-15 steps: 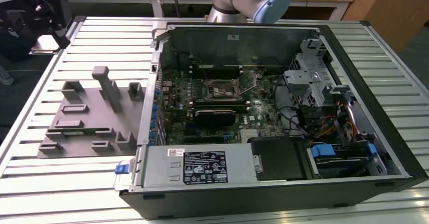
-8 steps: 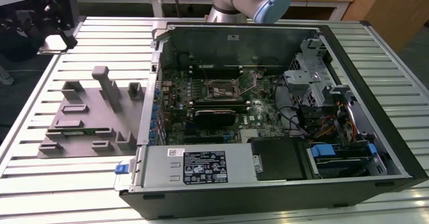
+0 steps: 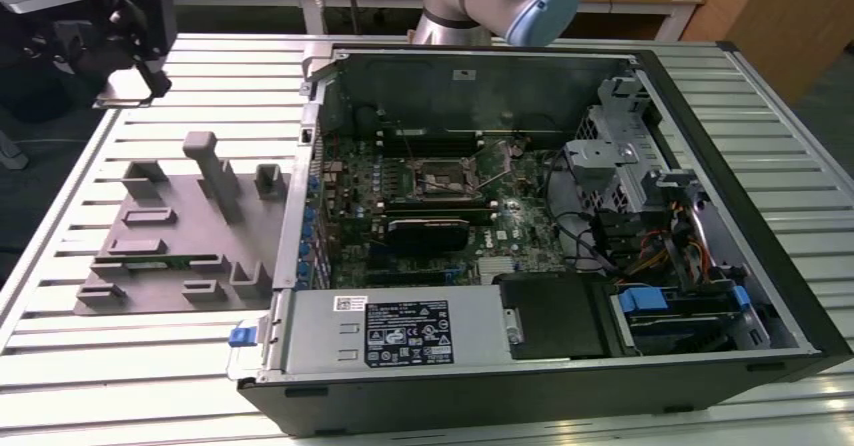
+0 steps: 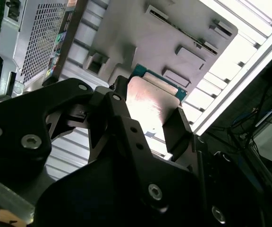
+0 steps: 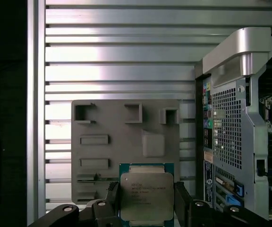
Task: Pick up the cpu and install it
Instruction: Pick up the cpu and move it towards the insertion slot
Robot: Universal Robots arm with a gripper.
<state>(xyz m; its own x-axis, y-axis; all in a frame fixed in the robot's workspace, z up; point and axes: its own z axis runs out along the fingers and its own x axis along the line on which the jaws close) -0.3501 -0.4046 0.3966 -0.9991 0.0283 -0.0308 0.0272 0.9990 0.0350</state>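
The cpu [image 5: 146,196] is a flat square chip with a silvery top and a thin green rim. My gripper [image 5: 146,204] is shut on it, one black finger [image 5: 111,198] on each side. The second wrist view shows the cpu [image 4: 151,97] from behind, held between the fingers [image 4: 176,128]. In the exterior view, my gripper [image 3: 138,21] hangs high at the far left, above the slatted table and beyond the grey fixture plate [image 3: 174,236]. The dark metal-framed socket [image 3: 441,178] lies open on the motherboard inside the computer case [image 3: 561,66].
The grey fixture plate [image 5: 126,142] with raised holders and a tall post [image 3: 203,161] lies on the slatted aluminium table [image 3: 134,356]. The open case's rear wall [image 5: 230,127] stands beside it. A power supply [image 3: 387,331], drive cage and cables fill the case's near and right side.
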